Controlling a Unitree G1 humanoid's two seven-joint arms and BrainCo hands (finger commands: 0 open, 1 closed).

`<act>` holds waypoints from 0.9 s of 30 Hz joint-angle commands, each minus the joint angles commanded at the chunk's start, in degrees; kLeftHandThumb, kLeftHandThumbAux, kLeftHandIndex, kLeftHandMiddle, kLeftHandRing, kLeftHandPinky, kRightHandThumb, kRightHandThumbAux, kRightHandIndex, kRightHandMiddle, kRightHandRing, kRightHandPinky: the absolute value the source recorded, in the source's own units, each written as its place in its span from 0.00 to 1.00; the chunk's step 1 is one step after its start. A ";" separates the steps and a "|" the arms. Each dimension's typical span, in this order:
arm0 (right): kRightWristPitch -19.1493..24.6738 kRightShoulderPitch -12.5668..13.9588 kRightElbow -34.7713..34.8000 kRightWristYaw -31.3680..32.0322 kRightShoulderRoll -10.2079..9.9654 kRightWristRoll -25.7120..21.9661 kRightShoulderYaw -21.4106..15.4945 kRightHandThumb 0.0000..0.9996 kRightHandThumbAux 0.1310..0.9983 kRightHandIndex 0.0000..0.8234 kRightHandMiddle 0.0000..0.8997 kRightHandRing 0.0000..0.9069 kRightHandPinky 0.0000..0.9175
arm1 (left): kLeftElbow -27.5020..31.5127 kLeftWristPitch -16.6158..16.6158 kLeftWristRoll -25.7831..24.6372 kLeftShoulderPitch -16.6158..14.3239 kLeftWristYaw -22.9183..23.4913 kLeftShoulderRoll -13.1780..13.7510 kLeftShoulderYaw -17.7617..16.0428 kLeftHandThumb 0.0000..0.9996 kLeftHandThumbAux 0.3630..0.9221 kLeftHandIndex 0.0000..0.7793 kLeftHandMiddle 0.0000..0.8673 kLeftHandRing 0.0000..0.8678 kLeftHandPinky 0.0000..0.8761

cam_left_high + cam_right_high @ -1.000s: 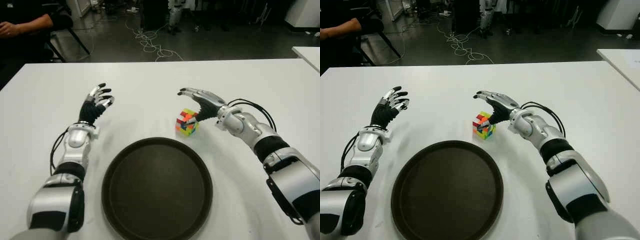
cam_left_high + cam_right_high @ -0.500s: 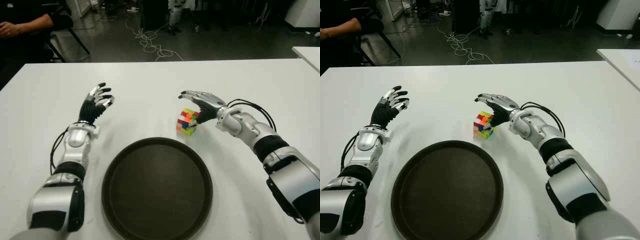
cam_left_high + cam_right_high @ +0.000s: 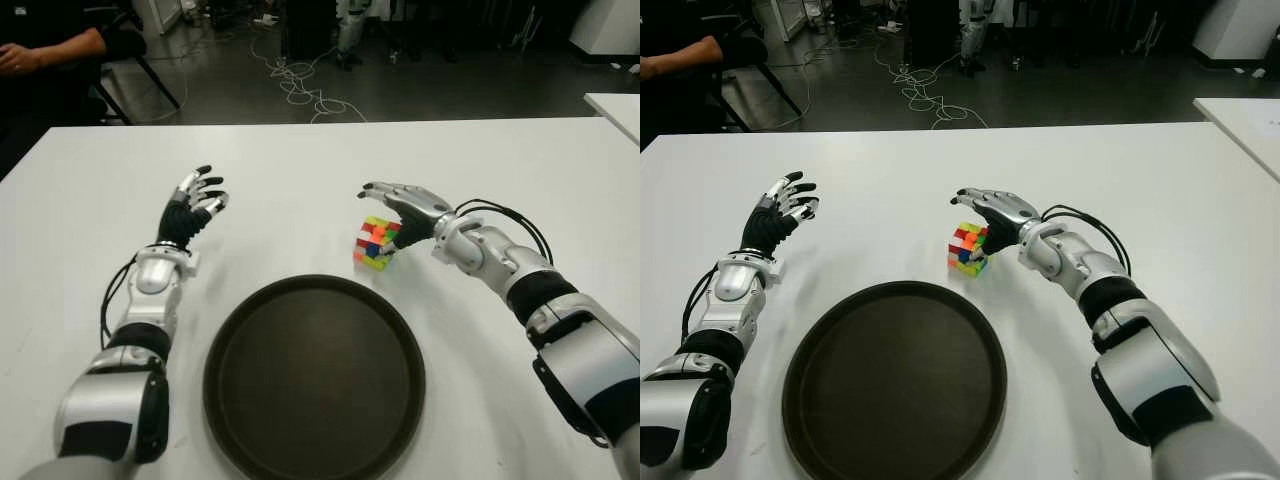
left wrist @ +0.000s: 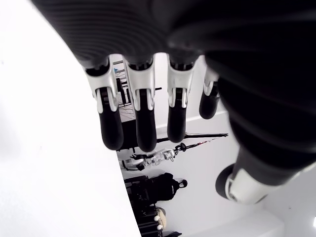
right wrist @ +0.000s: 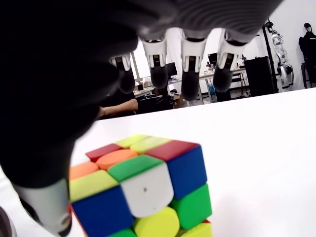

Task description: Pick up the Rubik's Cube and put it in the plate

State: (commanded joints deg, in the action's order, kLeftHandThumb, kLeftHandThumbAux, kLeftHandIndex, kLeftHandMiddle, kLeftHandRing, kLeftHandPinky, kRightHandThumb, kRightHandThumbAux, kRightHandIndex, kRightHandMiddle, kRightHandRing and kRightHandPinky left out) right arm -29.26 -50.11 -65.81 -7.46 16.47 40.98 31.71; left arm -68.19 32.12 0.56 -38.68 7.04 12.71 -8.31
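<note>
I find the cube (image 3: 375,244) on the table (image 3: 300,170) just beyond the plate (image 3: 314,375), my right hand (image 3: 405,208) open over it, thumb alongside, nothing gripped; I should close squarely on opposite faces, left hand (image 3: 192,207) idle, open.

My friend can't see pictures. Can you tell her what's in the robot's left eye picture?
The robot's right hand hovers open over a colourful Rubik's Cube on a white table, just behind a big, dark round plate. Its left hand is open too, off to the plate's left.
</note>
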 joint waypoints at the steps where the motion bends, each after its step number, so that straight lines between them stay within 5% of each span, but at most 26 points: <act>1: 0.09 0.06 -0.31 -0.37 -0.24 0.12 0.18 0.00 0.72 0.11 0.10 0.15 0.19 | 0.02 0.03 0.01 0.02 0.01 0.00 0.00 0.24 0.57 0.15 0.26 0.28 0.33; 27: 1.21 1.52 -1.99 -0.92 -4.35 0.51 3.71 0.00 0.73 0.10 0.07 0.13 0.20 | -0.05 -0.74 0.38 -0.46 -1.19 -0.24 0.28 0.20 0.55 0.14 0.24 0.26 0.30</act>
State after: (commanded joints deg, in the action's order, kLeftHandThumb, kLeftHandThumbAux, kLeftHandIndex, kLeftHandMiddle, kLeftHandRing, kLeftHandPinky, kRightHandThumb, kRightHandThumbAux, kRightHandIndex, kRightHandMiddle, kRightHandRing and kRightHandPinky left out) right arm -28.05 -48.58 -67.80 -8.38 12.12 41.49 35.42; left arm -68.23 31.38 0.94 -39.14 5.85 12.47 -8.03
